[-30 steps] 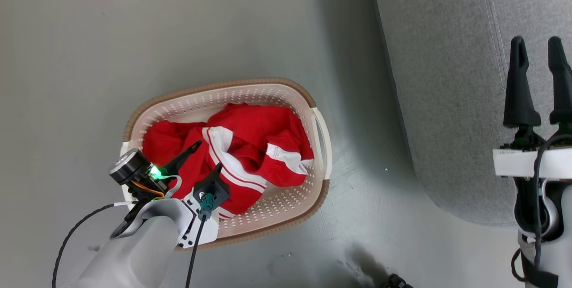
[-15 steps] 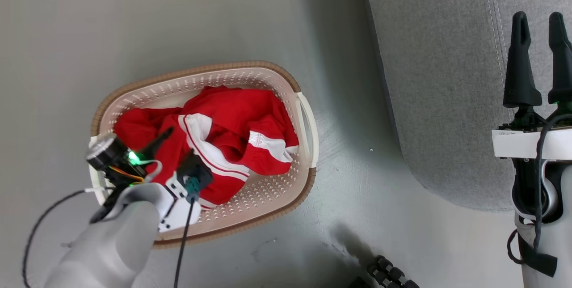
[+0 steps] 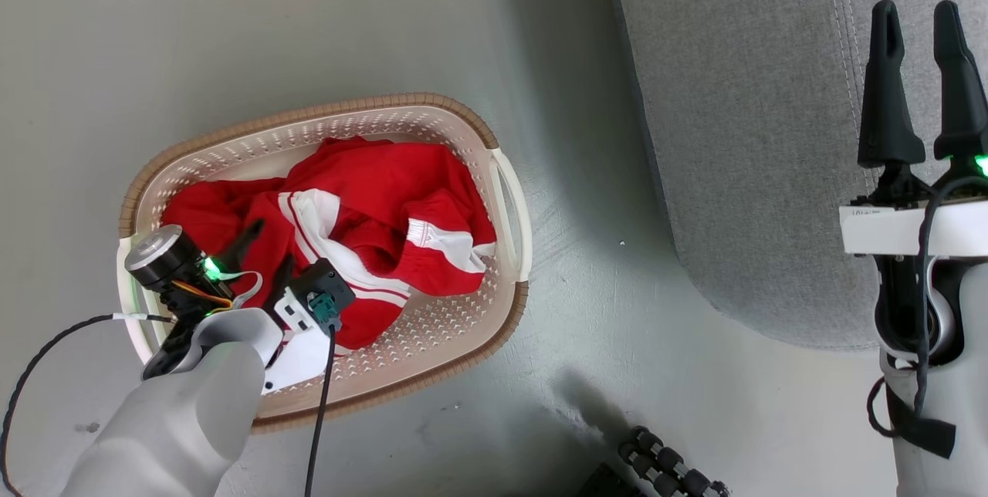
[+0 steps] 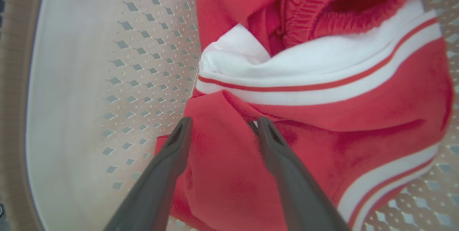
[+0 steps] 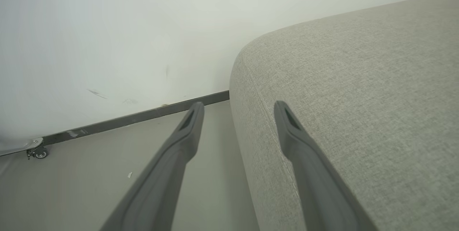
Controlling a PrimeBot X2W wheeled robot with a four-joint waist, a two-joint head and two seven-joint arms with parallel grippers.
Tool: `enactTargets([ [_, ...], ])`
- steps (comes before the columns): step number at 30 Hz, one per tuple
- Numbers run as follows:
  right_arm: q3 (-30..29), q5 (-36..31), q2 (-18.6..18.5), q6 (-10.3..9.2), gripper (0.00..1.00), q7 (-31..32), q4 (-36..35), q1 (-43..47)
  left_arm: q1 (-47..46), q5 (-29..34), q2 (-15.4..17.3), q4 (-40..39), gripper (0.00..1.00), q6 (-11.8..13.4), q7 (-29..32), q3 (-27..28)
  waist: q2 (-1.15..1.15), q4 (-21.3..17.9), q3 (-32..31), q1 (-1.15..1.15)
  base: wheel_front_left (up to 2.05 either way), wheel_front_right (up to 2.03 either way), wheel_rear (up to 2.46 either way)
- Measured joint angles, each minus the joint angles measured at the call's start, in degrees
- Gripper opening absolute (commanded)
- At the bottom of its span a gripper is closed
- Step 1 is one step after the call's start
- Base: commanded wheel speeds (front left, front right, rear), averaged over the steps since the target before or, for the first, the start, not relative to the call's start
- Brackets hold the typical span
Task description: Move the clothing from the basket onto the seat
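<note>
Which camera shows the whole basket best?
The head view: nearly the whole basket shows, clothes inside. The left wrist view gives a close patch of its holey wall. The right wrist view faces the sofa.

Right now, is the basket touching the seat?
Apart. The head view shows a strip of bare grey floor between the basket and the seat.

Your left gripper (image 3: 266, 256) is carried on a pale forearm (image 3: 177, 420) that extends in from the lower left. Its wrist is angled downward and its fingers (image 4: 168, 166) are spread wide. Your right gripper (image 3: 915, 15) stands at the right edge, fingers pointing up the head view and likewise parted.
</note>
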Motion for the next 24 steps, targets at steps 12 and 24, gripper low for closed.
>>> enactTargets([
  [12,-0.02,0.27,0.00,0.00,1.00,0.00,1.26,-0.87,-1.14,0.58,-1.68,2.32,0.00,0.01,1.63,-1.38,0.00,-0.48,-0.30,0.00,0.00,0.00,0.00],
  [24,-1.16,0.03,0.00,0.00,1.00,0.00,2.02,-0.88,-1.31,0.47,-3.32,0.77,0.00,0.62,-0.55,-2.18,0.00,0.76,-2.28,0.00,0.00,0.00,0.00],
])
